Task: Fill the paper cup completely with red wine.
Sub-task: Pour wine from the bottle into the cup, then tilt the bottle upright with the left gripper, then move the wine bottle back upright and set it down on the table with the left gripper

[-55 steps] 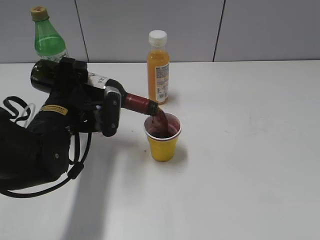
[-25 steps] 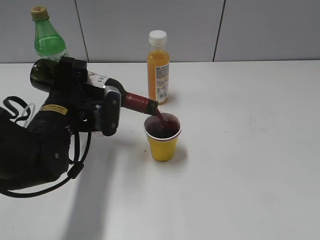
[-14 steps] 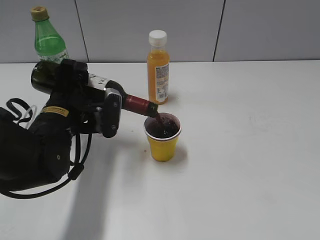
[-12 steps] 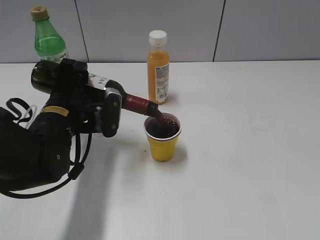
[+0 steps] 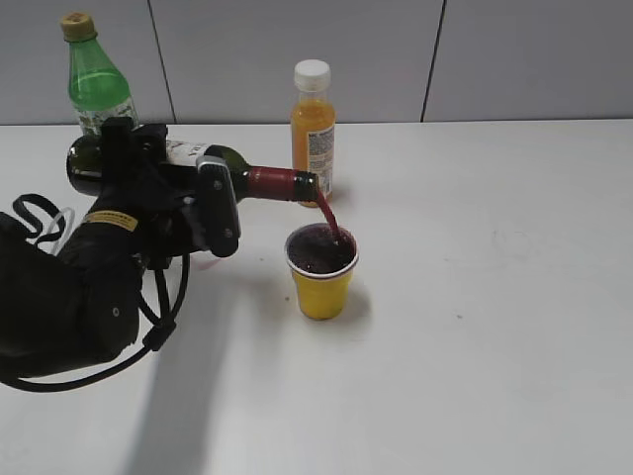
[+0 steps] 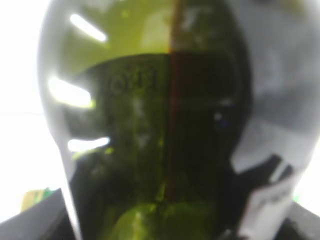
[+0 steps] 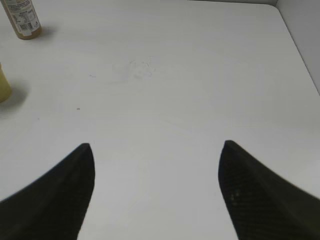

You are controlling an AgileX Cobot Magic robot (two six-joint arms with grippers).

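The yellow paper cup (image 5: 321, 285) stands upright mid-table, holding dark red wine (image 5: 320, 252) close to its white rim. My left gripper (image 5: 166, 180) is shut on the dark glass wine bottle (image 5: 188, 163), which lies almost level with its maroon neck (image 5: 280, 183) pointing right. A thin stream of wine (image 5: 329, 216) arcs from the mouth down into the cup. In the left wrist view the bottle's green-dark glass (image 6: 150, 125) fills the frame. My right gripper (image 7: 157, 146) hangs open over bare table with nothing between its fingers; the cup's edge (image 7: 2, 86) shows at far left.
An orange juice bottle (image 5: 313, 129) with a white cap stands just behind the wine bottle's mouth, also seen in the right wrist view (image 7: 22, 20). A green plastic bottle (image 5: 97, 81) stands at the back left. The table's right edge (image 7: 295, 45) runs beside a grey wall.
The bottle's neck has risen and the bottle lies flatter, so the stream now falls a longer way into the cup. The wine stands higher in the cup than before.
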